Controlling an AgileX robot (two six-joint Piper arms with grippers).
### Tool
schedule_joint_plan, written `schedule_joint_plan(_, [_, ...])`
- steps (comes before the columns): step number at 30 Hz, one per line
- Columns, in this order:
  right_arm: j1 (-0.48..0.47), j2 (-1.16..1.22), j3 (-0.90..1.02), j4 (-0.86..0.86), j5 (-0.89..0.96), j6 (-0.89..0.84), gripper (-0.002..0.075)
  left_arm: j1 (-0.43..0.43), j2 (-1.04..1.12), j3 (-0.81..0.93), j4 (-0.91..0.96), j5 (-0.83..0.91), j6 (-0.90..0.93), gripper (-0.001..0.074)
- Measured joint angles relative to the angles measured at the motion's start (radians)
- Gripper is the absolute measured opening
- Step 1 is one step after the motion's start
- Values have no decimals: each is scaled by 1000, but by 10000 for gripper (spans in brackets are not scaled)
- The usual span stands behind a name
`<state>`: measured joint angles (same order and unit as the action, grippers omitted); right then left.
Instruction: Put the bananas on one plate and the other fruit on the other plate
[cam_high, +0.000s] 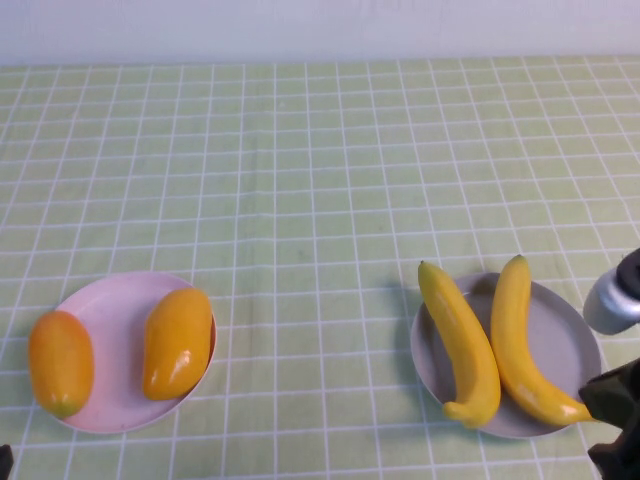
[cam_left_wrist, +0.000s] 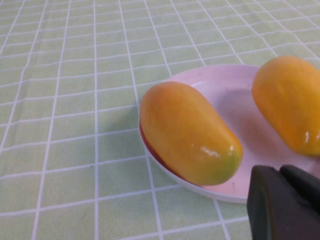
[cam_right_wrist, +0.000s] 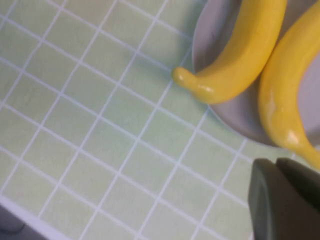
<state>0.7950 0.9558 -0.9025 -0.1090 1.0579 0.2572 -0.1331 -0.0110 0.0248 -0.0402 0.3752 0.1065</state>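
Right gripper (cam_high: 618, 425) raised at the near right edge; left gripper (cam_left_wrist: 285, 202) near left, jaws unclear.

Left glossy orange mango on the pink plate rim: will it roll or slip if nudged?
Likely yes. The glossy orange oval mango overhangs the pale pink plate's rim, so a nudge could tip it off. Its shiny skin looks slippery. Left gripper sits beside it; right gripper is near the bananas' plate.

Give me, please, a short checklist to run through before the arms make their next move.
1. Both bananas on the grey plate: ok, though their ends overhang its rim.
2. Inner mango on the pink plate: ok.
3. Outer mango seated: not ok; it straddles the rim.
4. Left claw near the pink plate, empty: ok.
5. Right claw beside the grey plate, empty: ok.
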Motion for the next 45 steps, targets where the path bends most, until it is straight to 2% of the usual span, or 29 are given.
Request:
schedule_joint_plan(4, [-4,-53,99,-31,-146,-9,-15,0,0,0,0,0,0,-1])
schedule_joint_plan(7, [-58,-102,205,-65,-312,-14,-15,0,0,0,0,0,0,-1])
schedule_joint_plan(14, [-359,-250,518,-99,-713,-20,-15,0,0,0,0,0,0,-1])
schedule_joint_plan(20, [-609,-475,651,-48,-844,-20,-16,0,0,0,0,0,0,-1])
schedule_joint_plan(24, [-729,-609,715,9,-910,-20,-16,0,0,0,0,0,0,-1])
schedule_joint_plan(33, [-777,-861,922,-35,-1013,-22,-16,0,0,0,0,0,0,-1])
schedule_joint_plan(39, [-777,-962,927,-53,-949,-24,-16,0,0,0,0,0,0,-2])
schedule_joint_plan(45, [-777,-964,928,-53,-791,-24,-16,0,-2,0,0,0,0,-2])
